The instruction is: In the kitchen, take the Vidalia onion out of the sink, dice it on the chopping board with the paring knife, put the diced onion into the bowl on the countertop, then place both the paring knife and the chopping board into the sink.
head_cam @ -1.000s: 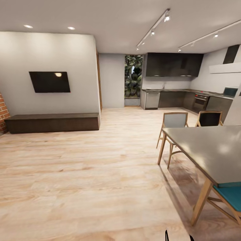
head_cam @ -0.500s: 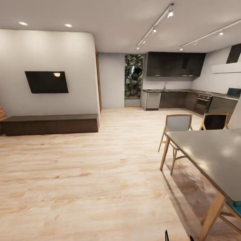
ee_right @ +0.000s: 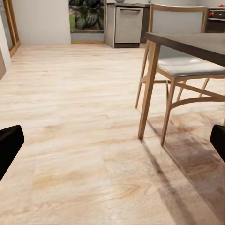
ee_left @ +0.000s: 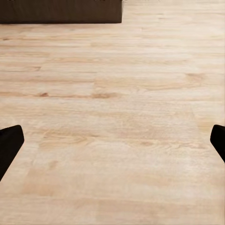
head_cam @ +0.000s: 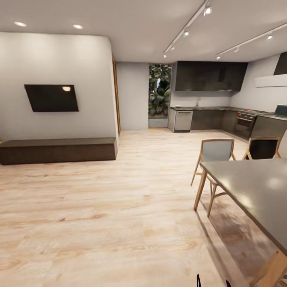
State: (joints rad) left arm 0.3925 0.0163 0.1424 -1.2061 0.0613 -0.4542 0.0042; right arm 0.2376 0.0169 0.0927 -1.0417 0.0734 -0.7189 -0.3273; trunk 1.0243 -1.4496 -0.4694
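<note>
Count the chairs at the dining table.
2: a grey-backed chair at the dining table's far corner, and a dark-backed chair to its right. More may sit hidden past the frame's edge.

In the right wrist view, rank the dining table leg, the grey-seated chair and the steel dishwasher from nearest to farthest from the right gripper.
1. Dining table leg, just ahead of the right gripper, whose fingers are spread wide.
2. Grey-seated chair, tucked behind that leg.
3. Steel dishwasher, far across the floor in the kitchen.

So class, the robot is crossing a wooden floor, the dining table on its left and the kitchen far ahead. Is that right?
One slip: the dining table stands on the robot's right, as the head view shows. The wooden floor and the kitchen far ahead are correct.
</note>
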